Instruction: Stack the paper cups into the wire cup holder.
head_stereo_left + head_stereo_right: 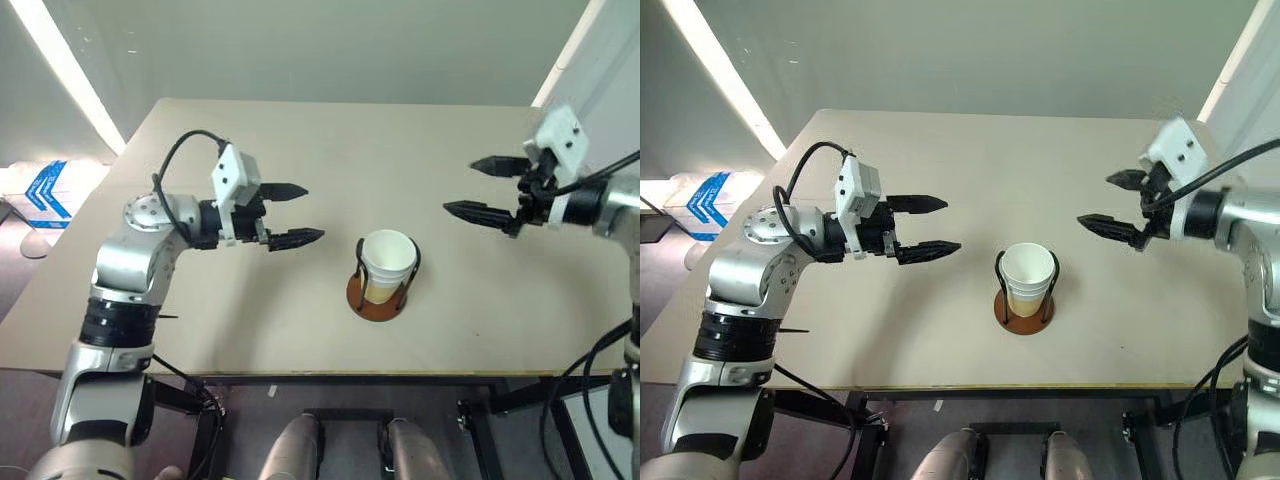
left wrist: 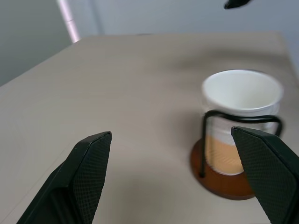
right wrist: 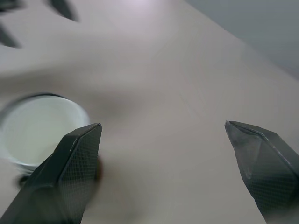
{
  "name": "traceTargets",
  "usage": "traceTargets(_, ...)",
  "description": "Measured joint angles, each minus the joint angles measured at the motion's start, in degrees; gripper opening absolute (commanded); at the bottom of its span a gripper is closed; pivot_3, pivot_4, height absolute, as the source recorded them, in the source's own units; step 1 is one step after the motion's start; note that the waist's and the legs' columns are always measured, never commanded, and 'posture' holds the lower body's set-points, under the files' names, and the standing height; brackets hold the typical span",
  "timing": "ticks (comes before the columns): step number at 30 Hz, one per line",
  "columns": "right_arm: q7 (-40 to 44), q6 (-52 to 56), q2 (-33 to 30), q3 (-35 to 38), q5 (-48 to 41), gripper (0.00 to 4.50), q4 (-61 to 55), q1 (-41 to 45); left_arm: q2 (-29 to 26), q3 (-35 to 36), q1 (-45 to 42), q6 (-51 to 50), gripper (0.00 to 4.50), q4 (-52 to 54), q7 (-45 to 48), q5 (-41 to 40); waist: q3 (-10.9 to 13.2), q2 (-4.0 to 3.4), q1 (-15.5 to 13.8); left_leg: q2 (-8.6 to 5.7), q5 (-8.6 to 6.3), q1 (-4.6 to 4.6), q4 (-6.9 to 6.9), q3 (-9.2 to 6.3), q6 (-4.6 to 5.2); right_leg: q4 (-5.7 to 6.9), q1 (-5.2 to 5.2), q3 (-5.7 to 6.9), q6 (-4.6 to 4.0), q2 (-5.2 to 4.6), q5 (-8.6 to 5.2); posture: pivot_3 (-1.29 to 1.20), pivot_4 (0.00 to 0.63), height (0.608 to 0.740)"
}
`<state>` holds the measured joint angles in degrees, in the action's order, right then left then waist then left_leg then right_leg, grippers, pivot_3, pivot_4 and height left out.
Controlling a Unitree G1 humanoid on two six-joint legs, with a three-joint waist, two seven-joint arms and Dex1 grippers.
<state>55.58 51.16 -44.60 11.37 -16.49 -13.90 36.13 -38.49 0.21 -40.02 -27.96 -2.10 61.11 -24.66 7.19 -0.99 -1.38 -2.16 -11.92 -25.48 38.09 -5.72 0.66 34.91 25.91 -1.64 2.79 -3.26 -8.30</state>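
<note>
Beige tabletop (image 1: pixel 300 320) carries the wire cup holder (image 1: pixel 379 297) near its front edge, with the paper cups (image 1: pixel 388 264) nested inside. Left gripper (image 1: pixel 296 214) and right gripper (image 1: pixel 478 188) hover apart on either side, jaws spread and empty, probably because the stacking is finished.

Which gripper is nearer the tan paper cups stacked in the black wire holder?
Left, narrowly. The left gripper hovers open beside the tan paper cups in the black wire holder; the right gripper, also open, sits slightly farther off, opposite.

A lab-like test room: bare beige table (image 1: pixel 300 150), plain grey walls (image 1: pixel 330 40), loose cabling.
</note>
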Motion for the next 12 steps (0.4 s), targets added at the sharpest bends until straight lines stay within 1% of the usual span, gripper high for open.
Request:
traceTargets(2, -3.62, -0.12, 2.31, 1.44, -0.14, 4.46, 0.11, -1.97, 0.85, 1.29, 0.24, -0.12, 4.50, 0.14, -2.70, 0.00, 0.00, 0.00, 0.02, 0.00, 0.01, 0.02, -0.05, 0.00, 0.07, 0.02, 0.01, 0.01, 0.03, 0.01, 0.02, 0.00, 0.150, 0.740)
traceTargets(7, -12.35, -1.41, 6.72, 4.33, -0.23, 4.46, 0.98, -3.26, 1.94, 3.70, 2.12, -1.06, 4.50, 2.22, -8.80, -0.04, -0.01, 0.01, 0.22, 0.00, 0.06, 0.14, -0.05, 0.00, 0.34, 0.00, -0.11, -0.02, -0.02, 0.02, 0.04, 0.00, 0.150, 0.740)
traceTargets(9, -15.38, -3.55, 8.24, 4.40, 0.26, 4.46, 3.42, -4.06, 2.78, 4.63, 3.49, -1.47, 4.50, 3.08, -11.68, -0.03, 0.00, 0.01, 0.27, -0.02, 0.07, 0.32, -0.06, -0.01, 0.36, -0.01, -0.31, -0.03, -0.04, 0.02, 0.05, 0.00, 0.150, 0.740)
traceTargets(12, -17.94, -6.44, 8.99, 4.41, 0.47, 4.46, 7.66, -3.90, 3.17, 5.75, 5.21, -2.13, 4.50, 4.16, -14.76, 0.04, 0.01, 0.00, 0.34, -0.03, 0.11, 0.33, -0.06, -0.01, 0.37, 0.00, -0.30, -0.07, -0.09, 0.02, 0.11, 0.00, 0.150, 0.740)
